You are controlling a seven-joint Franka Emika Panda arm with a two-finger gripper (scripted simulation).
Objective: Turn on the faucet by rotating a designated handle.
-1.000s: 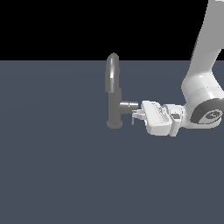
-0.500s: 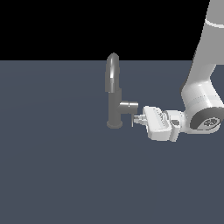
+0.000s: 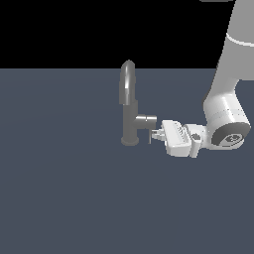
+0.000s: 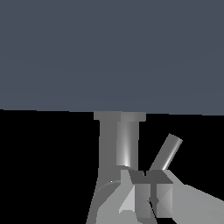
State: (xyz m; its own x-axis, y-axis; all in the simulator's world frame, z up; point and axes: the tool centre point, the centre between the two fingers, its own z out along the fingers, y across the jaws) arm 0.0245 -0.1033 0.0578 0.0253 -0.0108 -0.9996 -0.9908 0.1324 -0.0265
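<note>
Setting: simulated test scene, not a furnished room. Evidence: a flat, featureless slate-blue ground plane (image 3: 59, 188) ending in a straight horizon against plain black void; untextured, evenly shaded rendered surfaces; no walls, furniture or fixtures. Contents: one grey faucet (image 3: 130, 106) standing directly on the plane, with no sink or counter around it; one white robot arm (image 3: 225, 106) reaching in from the exterior view's right.

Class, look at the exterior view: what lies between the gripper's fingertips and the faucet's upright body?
The faucet's short side stub and its thin handle lie there, right at the gripper.
</note>
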